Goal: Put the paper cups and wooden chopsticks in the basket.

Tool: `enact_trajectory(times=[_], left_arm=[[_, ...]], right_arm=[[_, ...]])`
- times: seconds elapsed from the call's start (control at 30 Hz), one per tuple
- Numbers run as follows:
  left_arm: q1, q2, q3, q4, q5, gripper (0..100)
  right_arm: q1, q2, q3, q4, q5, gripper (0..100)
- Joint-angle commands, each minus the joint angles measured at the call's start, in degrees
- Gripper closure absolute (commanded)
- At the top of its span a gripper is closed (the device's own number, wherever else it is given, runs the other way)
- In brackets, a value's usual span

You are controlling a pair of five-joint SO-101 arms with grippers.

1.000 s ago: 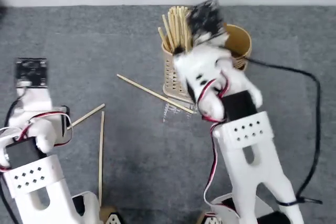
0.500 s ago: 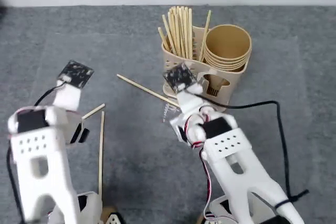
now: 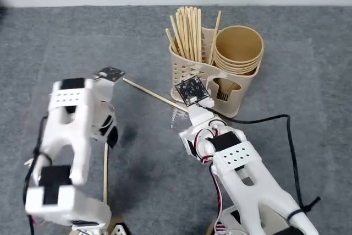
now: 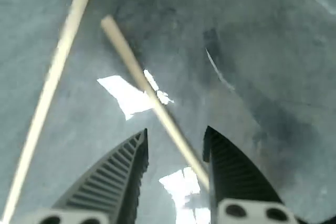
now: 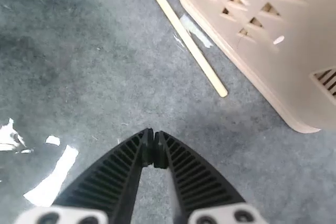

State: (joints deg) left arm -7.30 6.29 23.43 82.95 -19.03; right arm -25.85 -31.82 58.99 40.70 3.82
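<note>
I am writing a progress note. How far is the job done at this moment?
Done: a stack of paper cups and a bundle of chopsticks stand in the basket. In hand: the left gripper is open with a loose chopstick between its jaws, not gripped. Left: that chopstick, a second chopstick beside it, and a third chopstick lying by the basket. The right gripper is shut and empty.

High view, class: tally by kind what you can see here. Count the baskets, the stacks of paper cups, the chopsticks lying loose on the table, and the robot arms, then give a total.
Basket: 1
Stack of paper cups: 1
Loose chopsticks on the table: 2
Arms: 2
Total: 6
</note>
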Motion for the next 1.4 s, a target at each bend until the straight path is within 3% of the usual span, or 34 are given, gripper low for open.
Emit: enact_trajectory(times=[0.0,0.27,0.47,0.7,0.87,1.13,1.37], left_arm=[[1.41,4.48,-2.59,-5.80,2.99,83],[1.32,10.81,-2.77,-10.64,7.21,84],[1.85,11.43,-2.59,-11.08,7.12,98],[2.02,10.55,-4.18,-9.76,5.01,99],[2.20,9.93,-14.20,-0.62,0.79,99],[2.81,9.93,-41.36,16.53,0.00,99],[4.04,9.93,-62.29,17.67,4.48,99]], right_arm=[[0.13,-1.98,-0.35,-1.01,-0.44,98.7],[0.13,-2.07,-0.35,-0.92,-0.53,98.7],[0.13,-2.15,-0.35,-0.75,-0.53,98.7],[0.13,-2.15,-0.35,-0.66,-0.53,98.7],[0.04,-2.15,-0.35,-0.57,-0.62,98.7],[-0.13,-2.15,-0.26,-0.57,-0.62,98.7],[-0.92,-2.24,1.14,-0.48,-0.26,98.8]])
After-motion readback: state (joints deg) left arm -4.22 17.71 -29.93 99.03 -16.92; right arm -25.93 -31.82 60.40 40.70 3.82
